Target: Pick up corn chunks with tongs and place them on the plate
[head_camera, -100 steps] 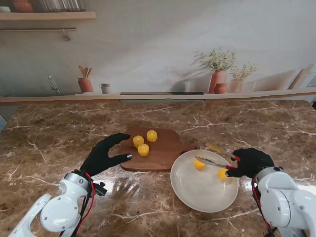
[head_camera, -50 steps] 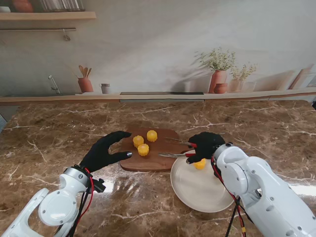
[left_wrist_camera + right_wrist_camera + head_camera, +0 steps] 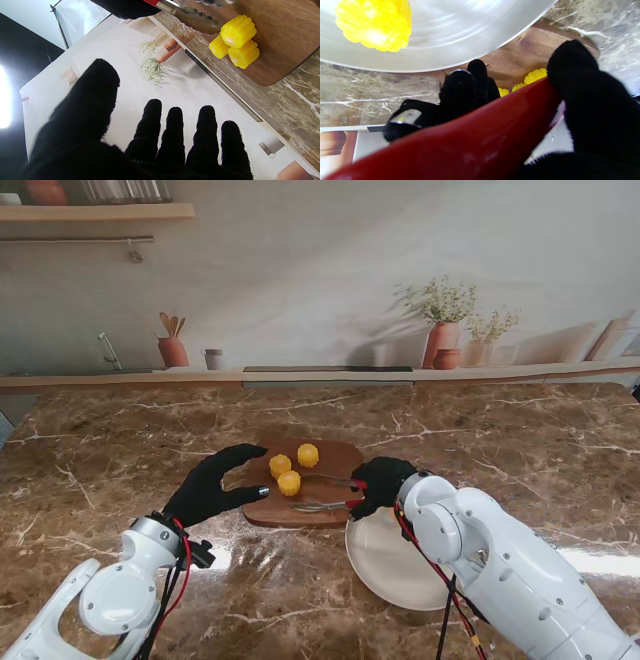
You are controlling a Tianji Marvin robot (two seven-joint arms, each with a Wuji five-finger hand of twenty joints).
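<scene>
Right hand [image 3: 380, 483] grips the tongs [image 3: 325, 493], their open tips flanking the nearest corn chunk [image 3: 289, 483]. It has swung over from the plate [image 3: 385, 560]. Left hand [image 3: 208, 490] spread, holding nothing.

Wooden cutting board [image 3: 330, 480] on marble counter [image 3: 100, 470] (potted plants [image 3: 445, 330] behind).

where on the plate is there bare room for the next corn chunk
In the stand view the plate's part nearest me, bordered by its rim and the right arm, shows bare. The right wrist view shows one corn chunk already on it. The cutting board is crowded around its three chunks, tongs reaching in.
</scene>
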